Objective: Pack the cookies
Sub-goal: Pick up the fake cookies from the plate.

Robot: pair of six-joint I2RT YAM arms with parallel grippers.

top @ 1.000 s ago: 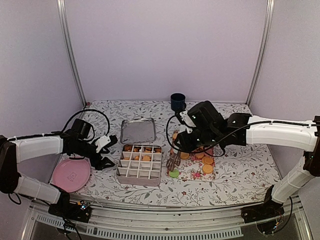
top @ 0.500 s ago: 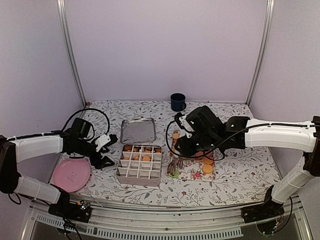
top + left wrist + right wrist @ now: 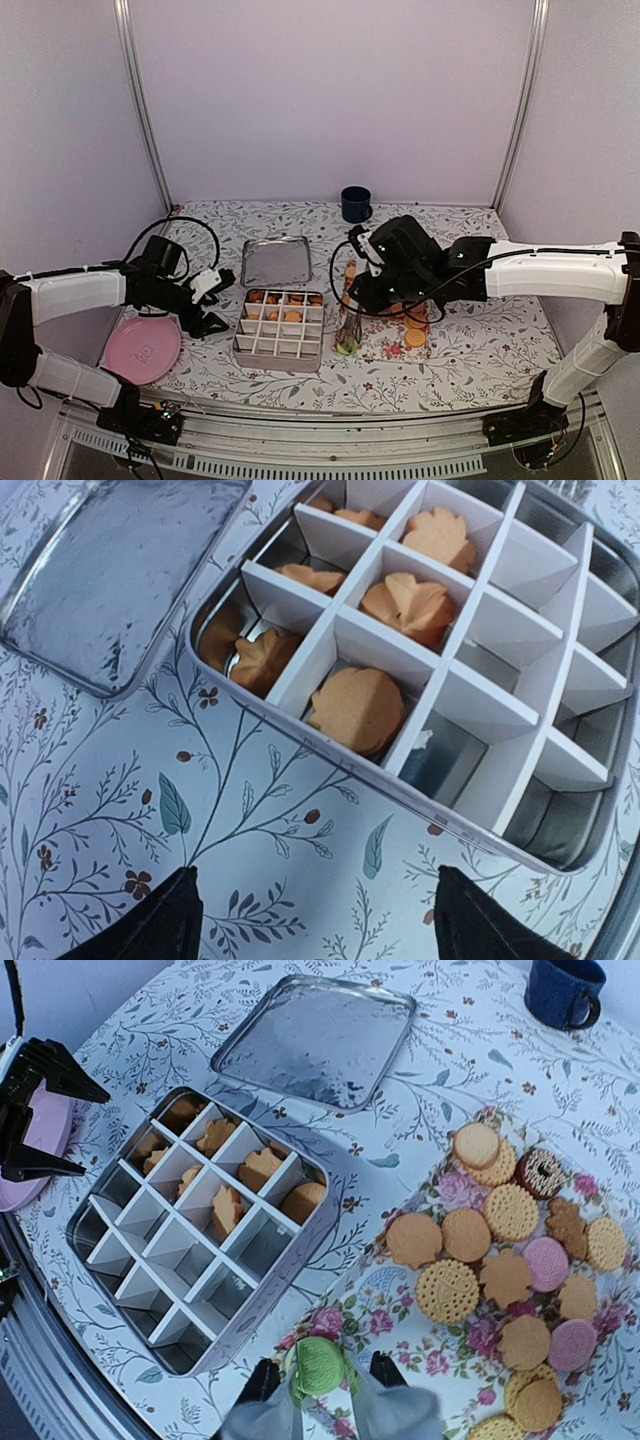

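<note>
As the overhead view showed it, the right pincer [image 3: 348, 335] stood at the near-left corner of the floral cloth [image 3: 385, 345], with the divided tin [image 3: 280, 325] just beside it to the left. The left pincer [image 3: 212, 313] hovered at the tin's other side. At the left wrist, that pincer's jaws were spread over the bench [image 3: 100, 810], and cookies [image 3: 405, 605] lay only in the tin's left-hand cells. At the right wrist, the pads looked pinched on the green cookie [image 3: 318, 1365], and the empty cells lay up-left of it
</note>
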